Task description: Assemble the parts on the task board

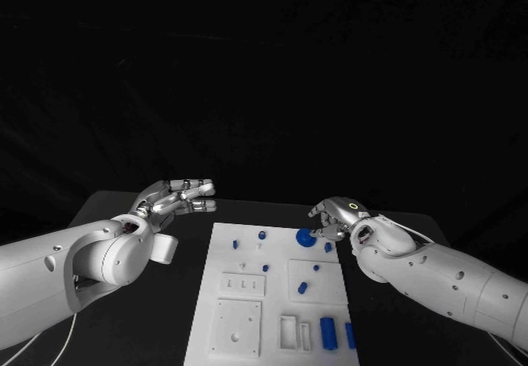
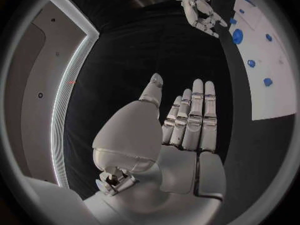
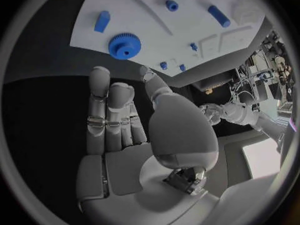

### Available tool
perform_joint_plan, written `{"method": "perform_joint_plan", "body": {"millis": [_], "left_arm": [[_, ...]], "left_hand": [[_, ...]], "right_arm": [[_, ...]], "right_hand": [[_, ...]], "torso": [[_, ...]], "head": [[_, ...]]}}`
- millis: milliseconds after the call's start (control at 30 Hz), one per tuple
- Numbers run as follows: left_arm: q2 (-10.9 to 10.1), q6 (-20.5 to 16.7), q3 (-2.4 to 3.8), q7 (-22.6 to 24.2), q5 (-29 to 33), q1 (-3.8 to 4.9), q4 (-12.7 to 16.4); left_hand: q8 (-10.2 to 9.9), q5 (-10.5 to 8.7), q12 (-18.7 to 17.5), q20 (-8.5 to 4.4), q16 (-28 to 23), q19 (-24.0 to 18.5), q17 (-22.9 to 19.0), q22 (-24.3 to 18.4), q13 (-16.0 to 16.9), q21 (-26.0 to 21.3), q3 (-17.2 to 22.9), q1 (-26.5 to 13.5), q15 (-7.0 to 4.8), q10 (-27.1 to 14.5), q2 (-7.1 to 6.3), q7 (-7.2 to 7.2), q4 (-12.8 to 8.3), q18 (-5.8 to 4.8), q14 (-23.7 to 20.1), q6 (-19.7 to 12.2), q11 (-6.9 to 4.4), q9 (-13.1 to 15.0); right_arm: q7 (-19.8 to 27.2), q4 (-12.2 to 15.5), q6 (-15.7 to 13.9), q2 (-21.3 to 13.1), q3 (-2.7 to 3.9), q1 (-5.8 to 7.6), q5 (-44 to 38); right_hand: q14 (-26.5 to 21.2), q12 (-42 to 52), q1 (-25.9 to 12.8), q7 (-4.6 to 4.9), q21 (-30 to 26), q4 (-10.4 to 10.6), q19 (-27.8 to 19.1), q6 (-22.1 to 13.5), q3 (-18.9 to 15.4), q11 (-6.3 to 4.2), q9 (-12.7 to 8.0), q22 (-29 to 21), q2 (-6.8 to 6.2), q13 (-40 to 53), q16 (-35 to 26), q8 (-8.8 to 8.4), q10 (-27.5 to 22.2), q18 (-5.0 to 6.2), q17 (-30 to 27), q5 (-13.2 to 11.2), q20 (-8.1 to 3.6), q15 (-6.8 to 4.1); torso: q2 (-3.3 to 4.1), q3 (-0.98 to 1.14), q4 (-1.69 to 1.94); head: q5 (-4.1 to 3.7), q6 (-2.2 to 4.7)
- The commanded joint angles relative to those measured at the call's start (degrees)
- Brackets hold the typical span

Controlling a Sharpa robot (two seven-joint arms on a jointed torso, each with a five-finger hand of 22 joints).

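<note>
The right hand (image 1: 333, 216) is nearly shut, low down by the blue gear (image 1: 306, 237) on the white board (image 1: 236, 335). The left hand (image 1: 176, 200), fingers spread, holds nothing beside the board. The right wrist view reveals the gear's teeth (image 3: 124, 45). No writing is legible.

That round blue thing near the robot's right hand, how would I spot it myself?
Start at the white board in the middle of the black table, then look along its far edge, by the right hand. The blue gear lies there: a flat toothed disc, wider than every other blue piece, which are pegs and cylinders.
</note>
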Motion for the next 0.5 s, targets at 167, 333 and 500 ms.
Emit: {"method": "perform_joint_plan", "body": {"millis": [167, 333, 500], "left_arm": [[0.0, 1.25, 0.03, 0.52, -0.27, 0.07, -0.03], [0.13, 1.41, 0.01, 0.5, -0.28, 0.04, -0.21], [0.31, 1.53, 0.0, 0.49, -0.29, -0.01, -0.45]], "left_hand": [[-0.14, -0.12, 0.27, 0.02, -0.21, -0.51, -0.09, -0.07, 0.08, 0.15, 0.17, -0.2, 0.01, -0.44, -0.46, -0.14, -0.33, -0.08, -0.44, -0.1, 0.07, -0.04], [-0.14, -0.12, 0.27, 0.02, -0.21, -0.51, -0.09, -0.07, 0.08, 0.15, 0.17, -0.2, 0.01, -0.44, -0.46, -0.14, -0.33, -0.08, -0.44, -0.1, 0.07, -0.04], [-0.14, -0.12, 0.27, 0.02, -0.21, -0.51, -0.09, -0.07, 0.08, 0.15, 0.17, -0.2, 0.01, -0.44, -0.46, -0.14, -0.33, -0.08, -0.44, -0.1, 0.07, -0.04]], "right_arm": [[0.49, -2.9, 5.78, 1.3, 0.05, -0.25, 5.07], [1.06, -5.15, 6.54, 3.03, 0.07, -0.31, 6.02], [1.68, -7.54, 6.52, 4.73, 0.08, -0.34, 6.95]], "right_hand": [[0.44, 9.28, -0.34, 0.3, 8.01, 1.56, 1.8, -1.18, -1.34, 0.34, -0.03, 8.58, -0.32, 9.78, 2.56, -0.04, 3.85, 0.47, 11.76, 1.19, 0.97, 0.39], [0.91, 11.23, -0.14, 0.44, 8.92, 2.24, 2.08, -1.83, -1.72, 0.5, -0.04, 11.29, -0.31, 11.7, 2.88, -0.05, 4.72, 0.66, 15.2, 1.45, 1.15, 0.52], [1.03, 11.41, -0.11, 0.49, 8.91, 2.47, 2.21, -2.39, -1.85, 0.54, -0.08, 12.14, -0.27, 11.9, 2.91, -0.09, 4.81, 0.73, 15.98, 1.57, 1.21, 0.56]], "torso": [[0.06, 0.37, -0.06], [0.14, 0.42, 0.2], [0.31, 0.51, 0.62]], "head": [[-0.62, -0.03], [-0.83, -0.22], [-1.16, -0.43]]}}
